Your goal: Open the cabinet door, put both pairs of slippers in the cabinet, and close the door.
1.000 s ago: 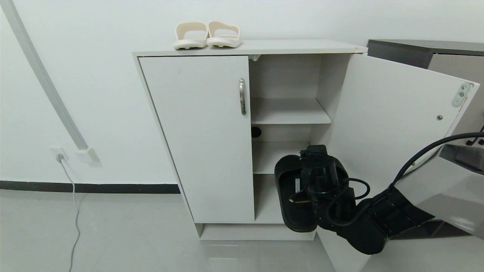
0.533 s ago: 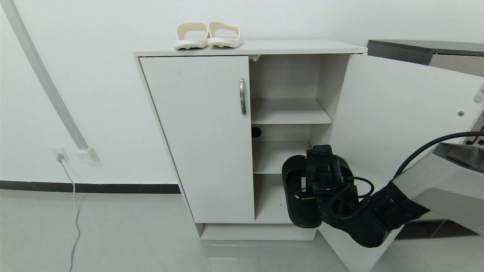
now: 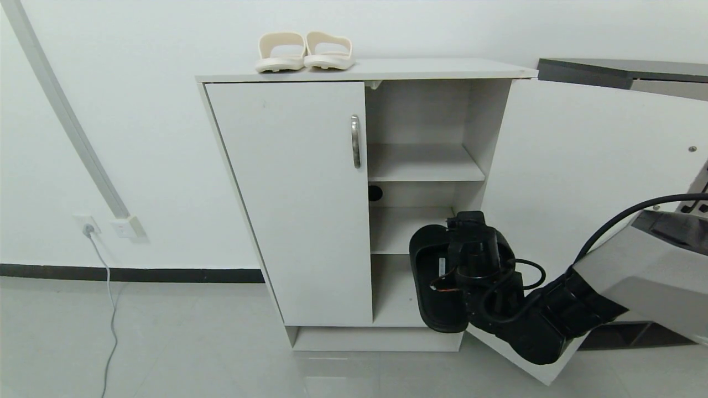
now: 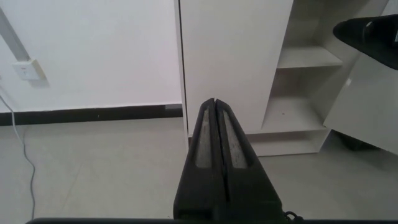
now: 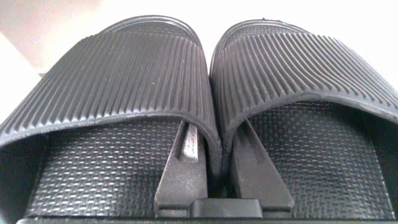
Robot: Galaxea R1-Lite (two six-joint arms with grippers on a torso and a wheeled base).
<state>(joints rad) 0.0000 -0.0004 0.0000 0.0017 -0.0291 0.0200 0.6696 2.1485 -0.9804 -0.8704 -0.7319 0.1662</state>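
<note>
Door (image 3: pixel 581 182) at frame right swung wider than second ago, clearing shelf access; right gripper (image 5: pixel 214 155) clamps black slippers (image 3: pixel 434 287), lower centre; left gripper (image 4: pixel 214 124) jaws together, empty.

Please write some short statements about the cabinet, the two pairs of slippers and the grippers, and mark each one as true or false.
1. The right gripper is clamped on the black slippers. True.
2. The beige slippers lie on the middle shelf. False: they rest on the cabinet top.
3. The right door stands open and the left door is shut. True.
4. The left gripper is open. False: its fingers are pressed together, with nothing between them.
5. The black slippers rest on a shelf. False: they hang in the gripper, in front of the open lower compartments.
</note>
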